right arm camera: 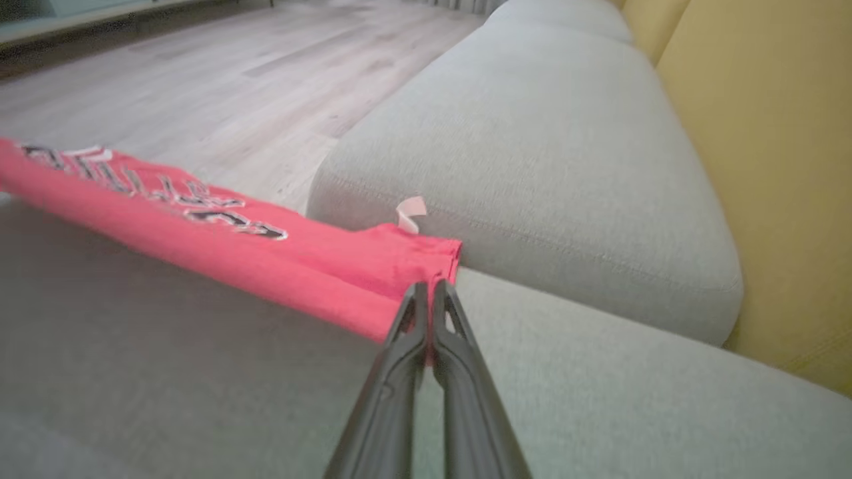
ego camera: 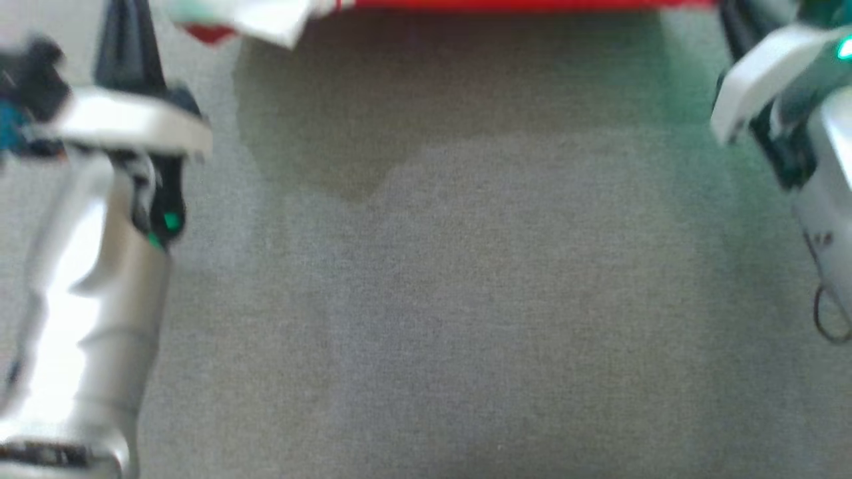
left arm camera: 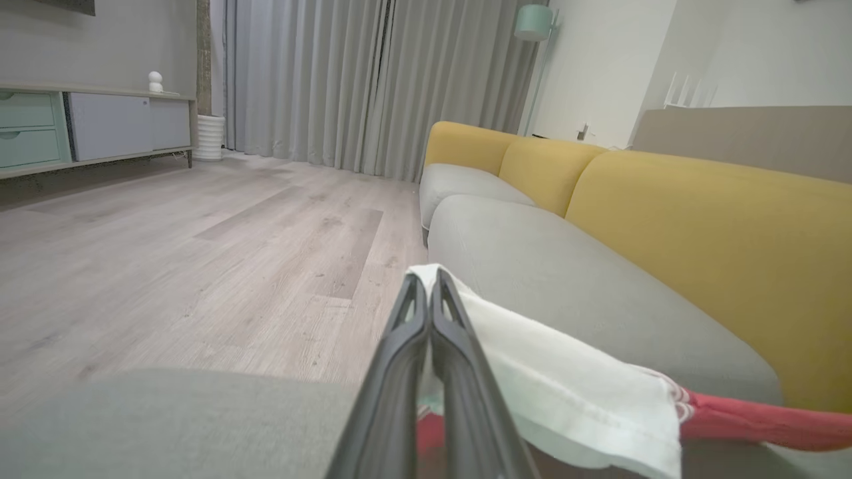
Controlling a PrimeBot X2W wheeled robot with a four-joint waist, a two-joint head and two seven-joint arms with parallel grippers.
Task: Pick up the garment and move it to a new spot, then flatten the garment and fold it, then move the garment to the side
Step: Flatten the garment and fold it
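Right gripper (right arm camera: pixel 428 289): fingers pressed together, pinching red corner of garment (right arm camera: pixel 299 259). Left gripper (left arm camera: pixel 426 286): fingers likewise closed, white cloth edge of garment caught at tips. Garment red with lettering, white part at left end, stretched as band between both grippers over grey seat cushion (right arm camera: pixel 200 372). Neighbouring cushion (right arm camera: pixel 532 146) just beyond. Yellow backrest (left arm camera: pixel 699 233) alongside. Wood floor (left arm camera: pixel 200 253) past sofa.
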